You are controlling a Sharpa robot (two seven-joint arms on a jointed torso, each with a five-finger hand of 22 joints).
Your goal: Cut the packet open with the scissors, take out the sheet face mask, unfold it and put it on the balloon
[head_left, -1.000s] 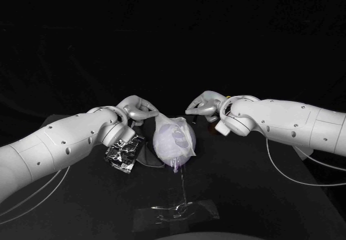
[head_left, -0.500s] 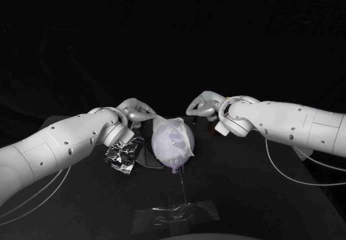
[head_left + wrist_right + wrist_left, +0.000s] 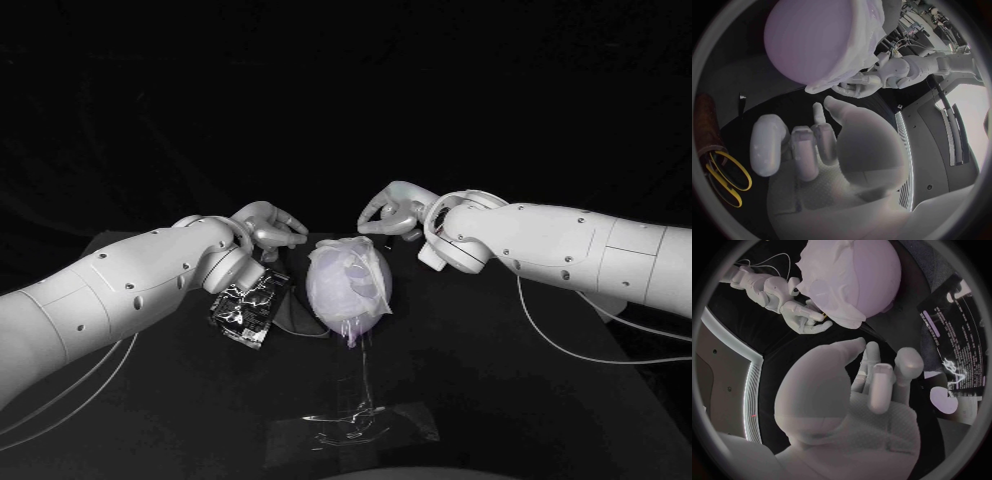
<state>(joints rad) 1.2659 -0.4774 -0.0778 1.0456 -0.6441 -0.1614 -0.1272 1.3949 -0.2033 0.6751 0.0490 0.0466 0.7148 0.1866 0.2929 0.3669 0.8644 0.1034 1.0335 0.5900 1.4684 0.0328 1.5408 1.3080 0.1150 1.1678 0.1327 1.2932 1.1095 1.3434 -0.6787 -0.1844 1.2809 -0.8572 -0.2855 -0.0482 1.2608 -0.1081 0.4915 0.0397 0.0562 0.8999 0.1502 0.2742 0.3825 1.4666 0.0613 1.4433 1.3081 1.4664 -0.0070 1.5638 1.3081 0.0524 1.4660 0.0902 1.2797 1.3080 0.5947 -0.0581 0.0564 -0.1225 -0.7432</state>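
A pale purple balloon [image 3: 353, 290] stands on a thin rod at the table's middle, and the white sheet mask [image 3: 332, 250] is draped over its top and sides. My left hand [image 3: 274, 225] hovers just left of the balloon's top with fingers apart and nothing in them. My right hand [image 3: 389, 208] hangs above and right of the top, also holding nothing. The left wrist view shows my left hand [image 3: 864, 390], the mask [image 3: 826, 290] on the balloon [image 3: 876, 270] and my right hand [image 3: 804, 317] beside it. The silver foil packet [image 3: 248, 305] lies under my left forearm.
A clear plastic base [image 3: 353, 425] holds the rod near the table's front edge. Yellow-handled scissors [image 3: 726, 185] stand in a brown holder beside my right hand [image 3: 817, 145]. The packet's printed side [image 3: 954, 350] lies right of the left palm.
My right hand has shifted slightly to the left. My left hand has eased back slightly from the balloon's top. The mask stays draped on the balloon.
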